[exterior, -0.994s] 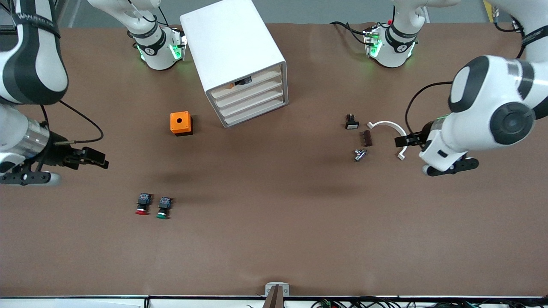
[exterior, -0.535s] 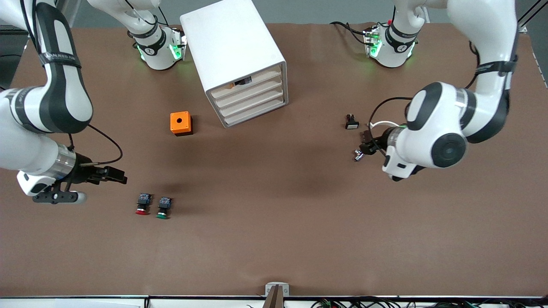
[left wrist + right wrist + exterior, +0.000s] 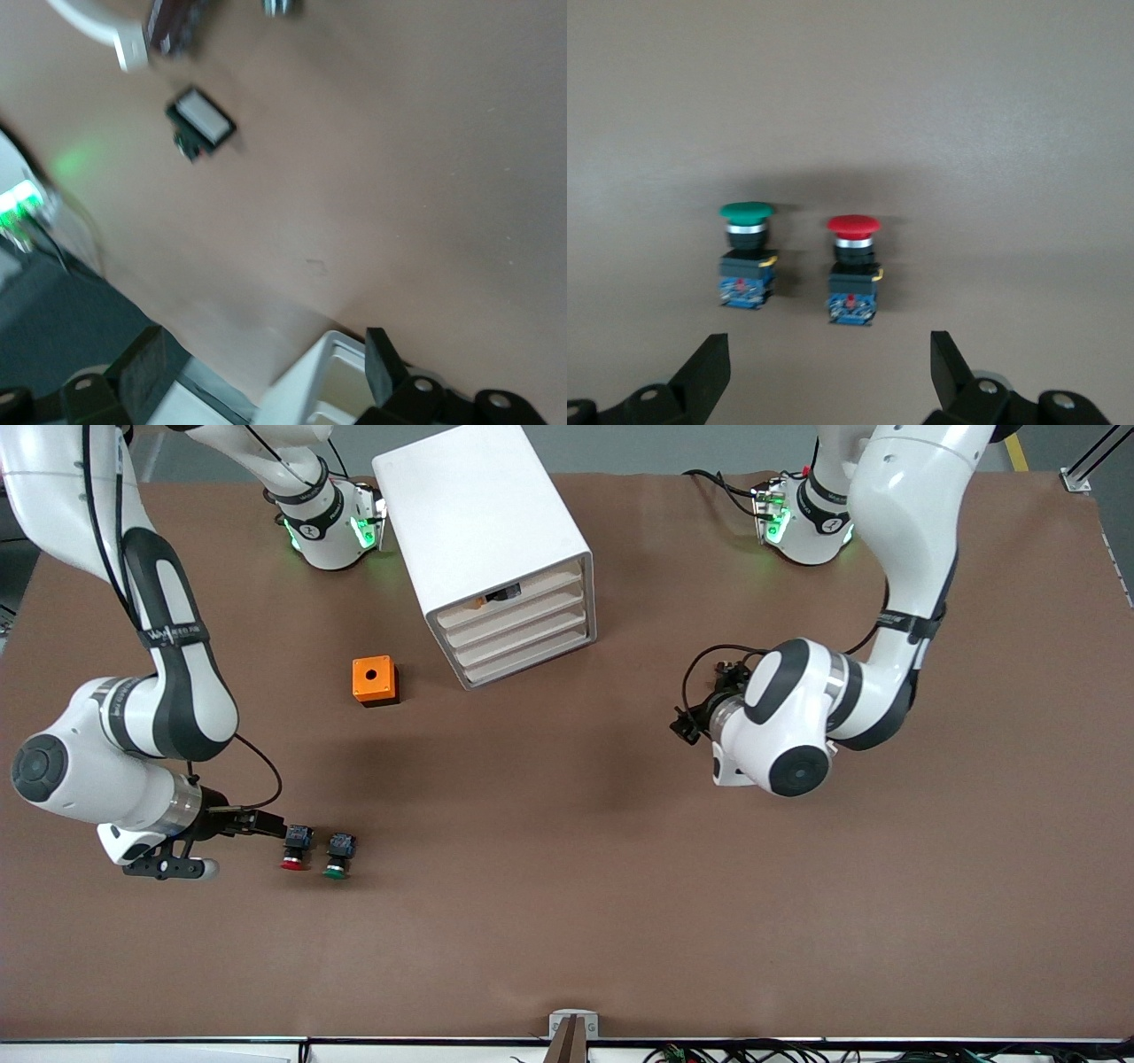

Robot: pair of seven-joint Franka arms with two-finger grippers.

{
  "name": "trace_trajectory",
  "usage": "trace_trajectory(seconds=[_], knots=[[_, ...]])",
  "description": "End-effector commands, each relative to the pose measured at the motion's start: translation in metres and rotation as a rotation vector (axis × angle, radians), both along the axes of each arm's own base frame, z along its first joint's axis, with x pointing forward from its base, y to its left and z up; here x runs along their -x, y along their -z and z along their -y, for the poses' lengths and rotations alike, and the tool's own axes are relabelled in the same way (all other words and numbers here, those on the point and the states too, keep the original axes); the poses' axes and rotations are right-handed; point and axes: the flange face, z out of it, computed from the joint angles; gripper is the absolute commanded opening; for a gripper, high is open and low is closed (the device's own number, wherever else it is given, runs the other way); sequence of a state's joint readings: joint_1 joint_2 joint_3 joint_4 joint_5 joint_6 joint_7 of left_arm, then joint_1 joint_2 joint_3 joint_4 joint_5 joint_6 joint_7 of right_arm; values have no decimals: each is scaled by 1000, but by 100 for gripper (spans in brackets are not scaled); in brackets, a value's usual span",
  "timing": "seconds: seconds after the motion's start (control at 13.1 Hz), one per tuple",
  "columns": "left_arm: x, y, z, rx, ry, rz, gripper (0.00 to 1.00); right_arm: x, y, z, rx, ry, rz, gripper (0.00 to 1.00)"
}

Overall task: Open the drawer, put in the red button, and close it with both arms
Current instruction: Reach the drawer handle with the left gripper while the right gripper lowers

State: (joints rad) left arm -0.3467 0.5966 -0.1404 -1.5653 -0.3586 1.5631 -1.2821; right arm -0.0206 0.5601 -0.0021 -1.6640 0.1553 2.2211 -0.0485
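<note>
Lying on its side on the brown table [image 3: 567, 921], the red button [image 3: 295, 849] sits toward the right arm's end, just beside the green button [image 3: 337, 856], both much nearer to the front camera than the white cabinet [image 3: 492, 549]. The right gripper [image 3: 266, 831] is still well above the table, coming down toward the red button, its fingers [image 3: 704, 372] spread apart and empty; in the right wrist view the red button [image 3: 852, 270] lies just ahead of the gap between them, with the green button [image 3: 747, 255] ahead of one finger. The drawer [image 3: 521, 615], second from the top of the four, sits flush and closed in the cabinet. The left gripper [image 3: 687, 724] hovers over bare table in front of the cabinet, toward the left arm's end; its fingers [image 3: 142, 376] are also spread and hold nothing. An orange box [image 3: 375, 680] stands near the cabinet.
</note>
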Motion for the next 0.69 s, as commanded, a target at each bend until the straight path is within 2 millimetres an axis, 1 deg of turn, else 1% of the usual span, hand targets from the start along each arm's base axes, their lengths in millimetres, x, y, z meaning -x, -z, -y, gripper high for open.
trace_trajectory(seconds=[0.0,0.15,0.23,0.31,0.38,0.46,0.54,0.61], knots=[[16,14,49,-109,-131,-52,100,-2,33,8,-3,1,-3,100],[39,23,84,-199,-251,-134,100,-2,60,5,4,7,23,100],[54,26,104,-225,-303,-188,100,1,73,3,9,8,39,100],[64,29,118,-242,-349,-240,100,6,85,2,14,12,48,100],[72,30,129,-267,-416,-316,100,10,91,1,16,12,49,100],[77,39,134,-296,-478,-408,100,14,95,0,14,16,40,99],[79,43,139,-311,-536,-487,100,18,100,-3,13,23,26,95],[81,47,144,-333,-588,-549,100,19,102,-11,12,19,16,90]])
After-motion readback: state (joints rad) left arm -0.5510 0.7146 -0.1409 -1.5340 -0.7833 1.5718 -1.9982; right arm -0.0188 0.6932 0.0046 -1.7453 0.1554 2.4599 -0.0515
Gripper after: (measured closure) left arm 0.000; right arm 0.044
